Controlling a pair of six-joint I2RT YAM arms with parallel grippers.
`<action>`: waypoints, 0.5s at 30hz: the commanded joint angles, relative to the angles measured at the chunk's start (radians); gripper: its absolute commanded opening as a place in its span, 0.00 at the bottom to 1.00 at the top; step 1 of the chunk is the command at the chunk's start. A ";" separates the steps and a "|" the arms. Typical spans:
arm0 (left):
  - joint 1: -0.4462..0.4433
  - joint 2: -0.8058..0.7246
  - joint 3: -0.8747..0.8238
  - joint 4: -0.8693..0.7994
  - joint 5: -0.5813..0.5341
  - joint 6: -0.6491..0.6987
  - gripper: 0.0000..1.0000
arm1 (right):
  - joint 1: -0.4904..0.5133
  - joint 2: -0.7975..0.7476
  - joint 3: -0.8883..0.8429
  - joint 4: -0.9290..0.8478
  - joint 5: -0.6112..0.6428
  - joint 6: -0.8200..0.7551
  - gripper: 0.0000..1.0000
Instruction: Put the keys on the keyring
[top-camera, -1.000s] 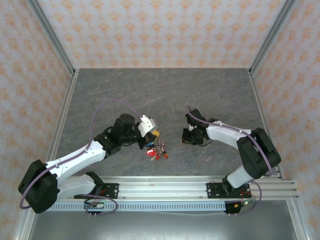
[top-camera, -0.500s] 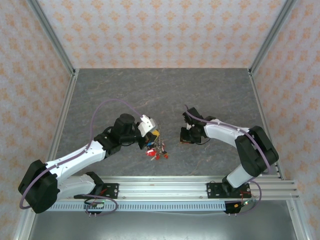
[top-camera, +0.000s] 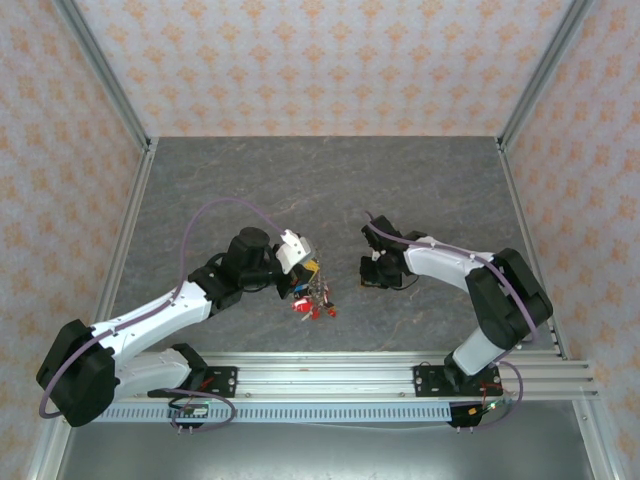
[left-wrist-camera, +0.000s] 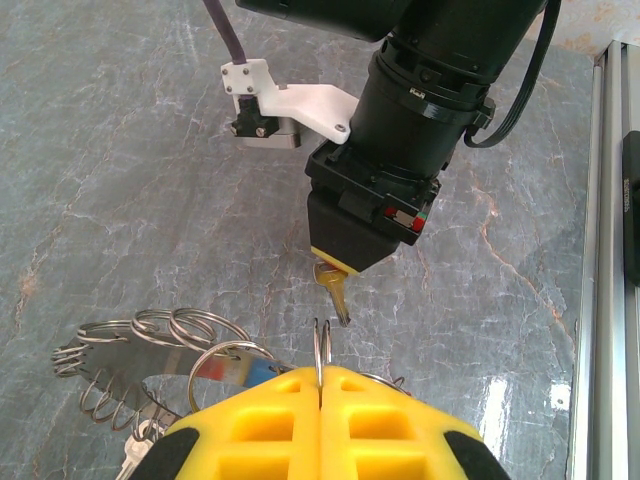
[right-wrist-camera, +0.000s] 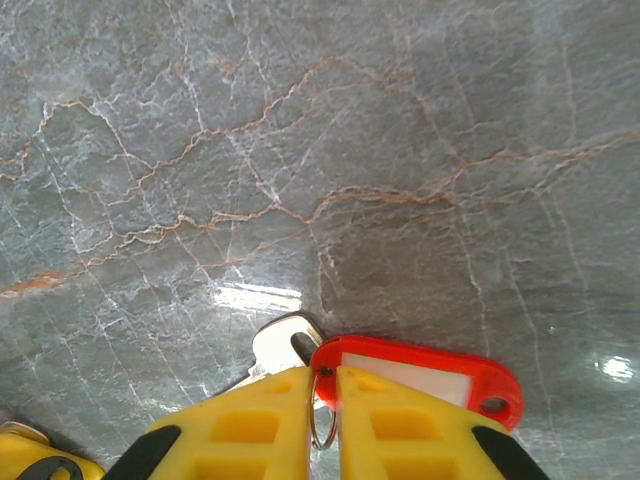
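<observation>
Left tool (left-wrist-camera: 320, 372) pinches a thin wire loop on the keyring (left-wrist-camera: 150, 348); right tool (right-wrist-camera: 322, 374) is part open around the ring of a glossy red-tagged key (right-wrist-camera: 415, 372).

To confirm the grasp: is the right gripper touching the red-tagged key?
Touching. The right wrist view shows the right gripper with the split ring of the red-tagged key between its slightly open fingertips.

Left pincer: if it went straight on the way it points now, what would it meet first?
Probably the key poking from the right pincer, just ahead of the left pincer and the split ring it pinches. Depth is hard to judge, so it might pass beneath.
</observation>
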 joint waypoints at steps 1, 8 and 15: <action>-0.007 -0.021 0.045 0.038 0.003 0.011 0.00 | 0.006 0.002 0.019 -0.039 0.041 -0.010 0.13; -0.006 -0.025 0.041 0.036 0.001 0.011 0.00 | 0.010 0.007 0.020 -0.047 0.050 -0.008 0.15; -0.007 -0.024 0.038 0.041 -0.003 0.010 0.00 | 0.012 0.008 0.018 -0.041 0.049 -0.013 0.09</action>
